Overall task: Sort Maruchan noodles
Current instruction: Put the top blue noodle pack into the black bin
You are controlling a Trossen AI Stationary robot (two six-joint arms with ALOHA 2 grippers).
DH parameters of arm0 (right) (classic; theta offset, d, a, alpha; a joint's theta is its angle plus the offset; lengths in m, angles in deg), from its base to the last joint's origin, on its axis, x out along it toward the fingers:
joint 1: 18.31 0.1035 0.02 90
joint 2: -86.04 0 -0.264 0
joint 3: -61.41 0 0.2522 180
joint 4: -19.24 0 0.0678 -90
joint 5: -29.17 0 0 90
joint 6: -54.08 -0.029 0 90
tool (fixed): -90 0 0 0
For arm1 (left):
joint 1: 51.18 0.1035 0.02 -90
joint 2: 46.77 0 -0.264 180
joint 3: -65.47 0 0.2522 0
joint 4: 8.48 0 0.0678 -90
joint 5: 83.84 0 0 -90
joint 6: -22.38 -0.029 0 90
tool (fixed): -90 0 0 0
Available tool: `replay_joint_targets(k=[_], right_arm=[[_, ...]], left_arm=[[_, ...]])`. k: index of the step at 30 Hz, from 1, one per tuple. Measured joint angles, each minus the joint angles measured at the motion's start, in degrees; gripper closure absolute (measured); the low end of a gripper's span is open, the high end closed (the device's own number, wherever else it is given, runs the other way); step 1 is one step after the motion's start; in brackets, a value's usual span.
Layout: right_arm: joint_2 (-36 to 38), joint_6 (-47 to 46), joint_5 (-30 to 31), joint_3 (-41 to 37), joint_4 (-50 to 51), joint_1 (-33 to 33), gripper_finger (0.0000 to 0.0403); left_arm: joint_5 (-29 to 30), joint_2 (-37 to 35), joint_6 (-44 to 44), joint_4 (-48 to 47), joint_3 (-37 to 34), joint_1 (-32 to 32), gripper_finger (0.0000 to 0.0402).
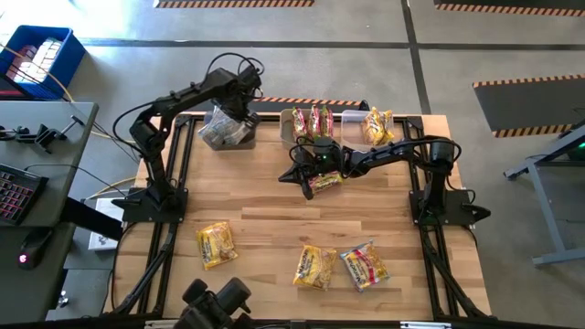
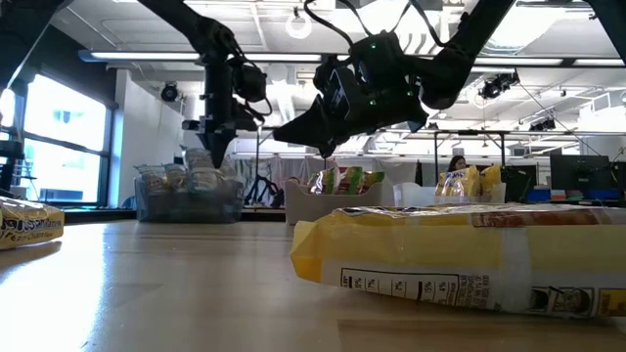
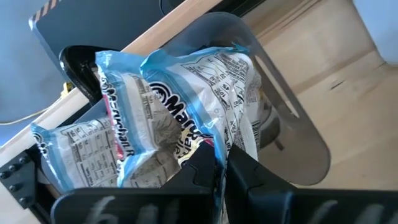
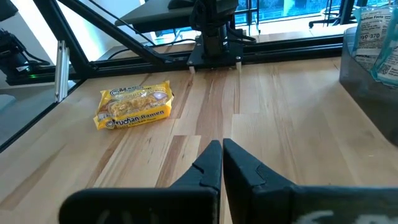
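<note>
Two dark fingers of the right gripper (image 4: 221,145) are pressing flat together with nothing between them, hanging low over the bare light wooden slatted table (image 1: 256,196) near its middle. One pink and yellow-green crinkly noodle packet (image 1: 325,183) is lying just under that wrist; whether it is touching cannot be told. Beyond the fingertips, a yellow packet with red print (image 4: 134,104) is resting flat on the wood, well apart.

Farther off, the left gripper (image 3: 221,157) is likewise sitting closed, its tips reaching down among silvery grey and blue-edged packets (image 3: 161,118) inside the clear rectangular plastic bin (image 1: 224,130) at the far edge. Whether any film is pinched is unclear.

Two more yellow packets (image 1: 313,267) (image 1: 366,267) are lying side by side at the near edge.
</note>
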Motion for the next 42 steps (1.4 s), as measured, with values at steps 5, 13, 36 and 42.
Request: replay_joint_targets(k=[5,13,36,42], right_arm=[[0.0,0.0,0.0,0.0,0.02,0.0,0.0402],[0.0,0.08,0.0,0.0,0.27,0.11,0.0402],[-0.02,2.58,0.01,-0.02,1.16,0.5,0.0402],[-0.02,2.58,0.02,-0.02,1.26,0.5,0.0402]], left_arm=[[-0.86,0.01,2.01,2.94,-1.21,-0.49,0.0401],[-1.6,-0.11,4.81,6.95,-2.21,0.35,0.0401],[-4.87,-0.58,6.78,11.91,-8.3,-1.97,0.0384],[-4.84,-0.55,0.69,5.4,-4.8,-3.24,0.0334]])
